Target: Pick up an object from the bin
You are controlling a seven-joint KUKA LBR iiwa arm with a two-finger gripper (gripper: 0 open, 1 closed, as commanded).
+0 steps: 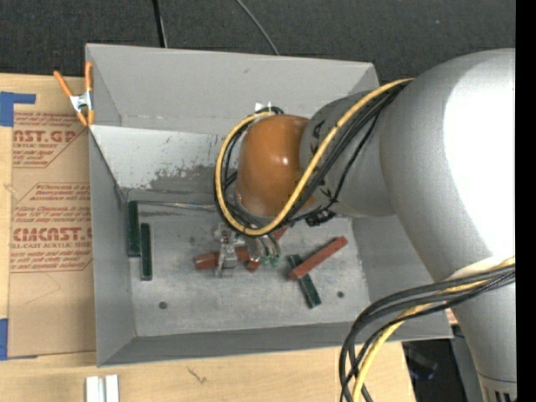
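My gripper [226, 255] hangs below the orange cover, down at the bin floor near the middle. A small reddish-brown piece [204, 262] lies just to its left and another reddish-brown piece [249, 263] just to its right, both touching or nearly touching it. Beside the right piece sits a tiny green bit [270, 260]. I cannot make out whether anything is held.
To the right, a red bar [321, 255] lies slanted, with a dark green bar [306, 286] crossing below its lower end. Two dark green bars [132, 228] [146, 250] lie along the left wall. The arm covers the bin's right rear.
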